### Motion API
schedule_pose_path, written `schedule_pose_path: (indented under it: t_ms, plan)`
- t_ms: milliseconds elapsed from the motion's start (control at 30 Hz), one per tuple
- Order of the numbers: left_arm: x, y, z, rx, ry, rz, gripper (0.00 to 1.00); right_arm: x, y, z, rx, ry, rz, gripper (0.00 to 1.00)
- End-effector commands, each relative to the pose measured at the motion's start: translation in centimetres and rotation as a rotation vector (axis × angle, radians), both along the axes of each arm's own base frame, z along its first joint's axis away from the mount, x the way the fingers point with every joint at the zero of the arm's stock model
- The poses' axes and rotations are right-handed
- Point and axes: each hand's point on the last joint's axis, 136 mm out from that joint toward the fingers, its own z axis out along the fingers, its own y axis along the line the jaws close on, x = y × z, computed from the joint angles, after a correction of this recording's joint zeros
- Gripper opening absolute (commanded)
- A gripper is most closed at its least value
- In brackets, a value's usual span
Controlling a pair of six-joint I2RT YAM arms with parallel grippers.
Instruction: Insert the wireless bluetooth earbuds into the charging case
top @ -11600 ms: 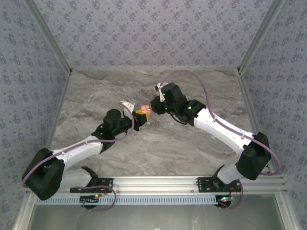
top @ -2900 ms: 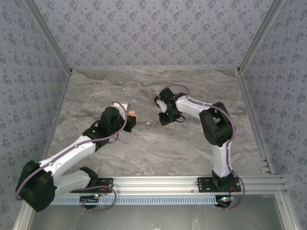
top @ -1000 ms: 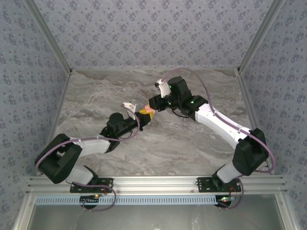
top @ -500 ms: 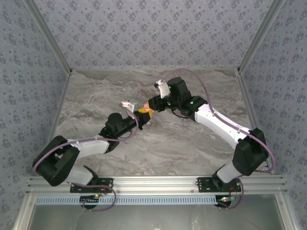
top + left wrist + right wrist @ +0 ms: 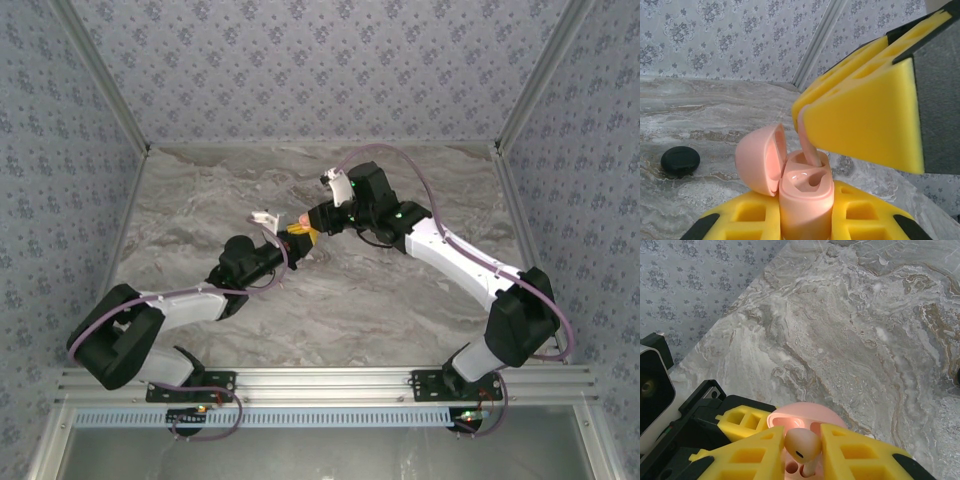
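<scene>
Top external: the left tool (image 5: 291, 240) and right tool (image 5: 313, 222) meet tip to tip just left of frame centre, above the marble table (image 5: 400, 310). A pink charging case (image 5: 302, 223) sits between the yellow pads. Detail is too small here to read the jaws.

Left wrist: the left tool's yellow pads at bottom centre are clamped nearly closed on the body of the case, which stands upright. Its lid (image 5: 761, 161) is hinged open to the left. The right tool's pads come in from the upper right, pinched on a pale pink earbud (image 5: 810, 146). The stem tip reaches into the rear socket of the case; the near socket is bare. A black disc (image 5: 680, 161) lies on the table at mid-left.

Right wrist: the right tool's two yellow fingers at bottom centre stand narrowly apart, gripping the earbud by the head, which sits up between them. The pink case is directly beneath.
</scene>
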Motion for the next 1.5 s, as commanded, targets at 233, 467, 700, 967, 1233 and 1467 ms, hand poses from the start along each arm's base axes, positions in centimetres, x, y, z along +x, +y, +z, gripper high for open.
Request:
schedule_pose_path:
  t_ms: [233,467,700,967,1233,1467]
  plan:
    - [-0.1,-0.1,3.8,-0.063,-0.079,-0.003,0.17,-0.8,0.2,0.5,0.013,0.002,0.008,0.25]
    - [-0.3,-0.2,3.8,-0.048,-0.088,-0.011,0.17,-0.9,0.0,0.4,-0.012,-0.001,0.006,0.29]
    - [-0.4,-0.1,3.8,-0.030,-0.092,-0.013,0.17,-0.9,0.0,0.7,-0.019,-0.008,0.005,0.36]
    - [-0.7,0.0,3.3,0.014,-0.097,-0.016,0.17,-0.7,-0.5,1.6,-0.059,-0.042,-0.022,0.46]
    - [-1.1,0.4,3.0,0.061,-0.109,-0.014,0.17,-0.4,-1.5,1.8,-0.125,-0.063,-0.081,0.50]
    - [-1.2,0.6,3.0,0.080,-0.113,-0.007,0.17,-1.1,-0.9,2.5,-0.115,-0.066,-0.044,0.51]
